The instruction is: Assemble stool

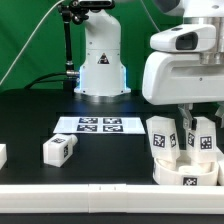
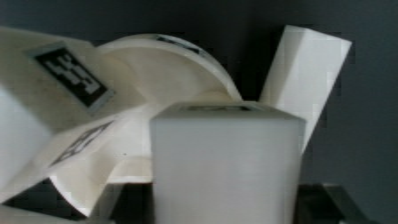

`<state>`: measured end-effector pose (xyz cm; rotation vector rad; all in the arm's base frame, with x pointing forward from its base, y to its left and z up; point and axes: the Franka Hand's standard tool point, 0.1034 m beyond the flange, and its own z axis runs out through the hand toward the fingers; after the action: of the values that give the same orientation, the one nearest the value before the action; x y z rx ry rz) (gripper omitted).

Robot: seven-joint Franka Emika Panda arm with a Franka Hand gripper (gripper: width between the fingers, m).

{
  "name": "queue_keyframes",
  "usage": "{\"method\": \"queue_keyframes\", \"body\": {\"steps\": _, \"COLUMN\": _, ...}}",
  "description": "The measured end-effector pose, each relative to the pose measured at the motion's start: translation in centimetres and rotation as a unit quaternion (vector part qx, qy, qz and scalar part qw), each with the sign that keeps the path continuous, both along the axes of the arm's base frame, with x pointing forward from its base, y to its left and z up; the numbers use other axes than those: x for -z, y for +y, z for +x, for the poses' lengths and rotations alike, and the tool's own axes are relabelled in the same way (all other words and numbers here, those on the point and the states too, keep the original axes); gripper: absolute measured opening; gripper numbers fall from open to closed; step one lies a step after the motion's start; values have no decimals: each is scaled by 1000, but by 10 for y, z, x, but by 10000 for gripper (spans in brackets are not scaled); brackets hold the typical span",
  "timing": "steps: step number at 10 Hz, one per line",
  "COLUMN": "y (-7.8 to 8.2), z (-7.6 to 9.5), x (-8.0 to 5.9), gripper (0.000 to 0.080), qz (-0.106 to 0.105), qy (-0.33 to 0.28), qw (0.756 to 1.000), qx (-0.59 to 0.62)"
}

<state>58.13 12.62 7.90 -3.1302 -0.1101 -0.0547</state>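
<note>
Leg-fitting step in hand: the fingers [image 1: 186, 118] are clamped on a leg [image 2: 222, 160] upright on the seat [image 1: 185, 178], at the exterior view's right of the tabletop [image 1: 30, 120]; next move likely calls for screwing it home.

The seat [image 1: 185, 178] is near the table's [image 1: 30, 110] front, at the exterior view's right. One leg [image 1: 160, 138] and a second leg [image 1: 200, 140] stand upright on it, side by side. Loose leg [image 1: 60, 150] lies further toward the exterior view's left, just before the marker board [image 1: 100, 125].
</note>
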Motion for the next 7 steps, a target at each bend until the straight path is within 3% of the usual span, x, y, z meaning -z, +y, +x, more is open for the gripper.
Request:
{"method": "queue_keyframes", "body": {"steps": 3, "y": -2, "z": -3, "x": 0, "gripper": 337, "qz": 28, "qy": 2, "qw": 985, "qx": 169}}
{"method": "queue_keyframes", "body": {"steps": 7, "y": 0, "z": -3, "x": -1, "gripper": 337, "qz": 67, "qy": 7, "qw": 928, "qx": 366}}
